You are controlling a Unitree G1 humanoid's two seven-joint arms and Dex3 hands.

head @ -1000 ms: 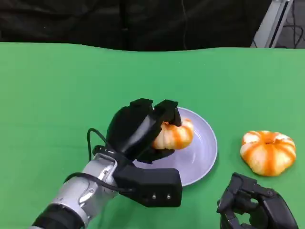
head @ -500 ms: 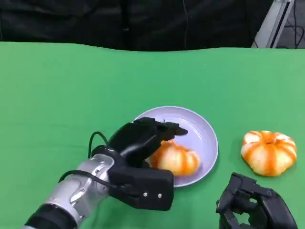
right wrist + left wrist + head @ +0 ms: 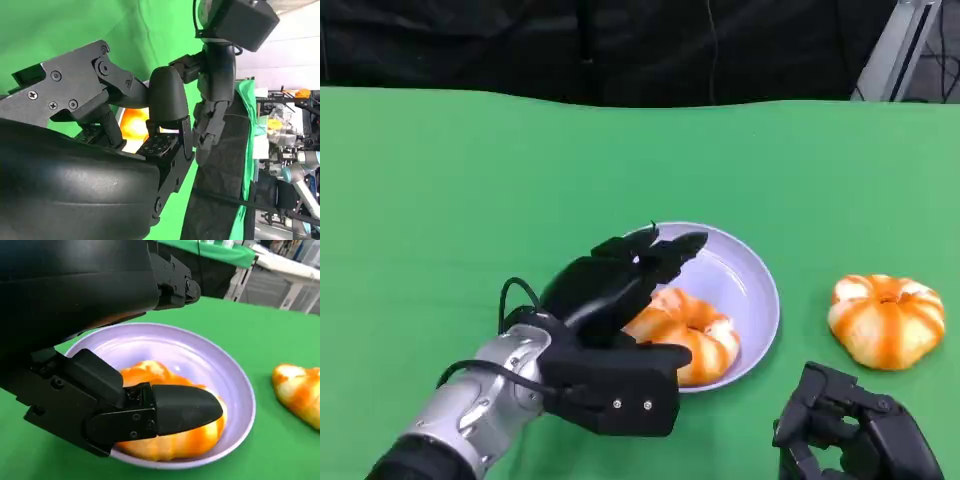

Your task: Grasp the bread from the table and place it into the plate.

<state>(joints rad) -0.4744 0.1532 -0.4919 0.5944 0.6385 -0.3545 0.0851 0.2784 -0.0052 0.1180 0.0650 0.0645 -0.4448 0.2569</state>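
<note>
An orange-striped, pumpkin-shaped bread [image 3: 698, 332] lies inside the lilac plate [image 3: 763, 285] near its front rim. My left hand [image 3: 612, 298] hovers over the plate's left side with its fingers spread above the bread and holds nothing. In the left wrist view the bread [image 3: 172, 442] rests in the plate [image 3: 237, 387], while the left hand [image 3: 75, 285] has its thumb in front of the loaf and its fingers apart above it. My right hand [image 3: 852, 432] sits low at the front right, fingers curled in on nothing, apart from the plate.
A second bread [image 3: 885, 320] of the same kind lies on the green table [image 3: 440, 200] right of the plate, and it also appears in the left wrist view [image 3: 300, 395]. Black curtain runs behind the far edge. Open green surface stretches left and behind the plate.
The bread was held above the plate by my left hand, then came down into it. The hand has let go and its fingers have spread above the loaf. The right hand stayed put.
</note>
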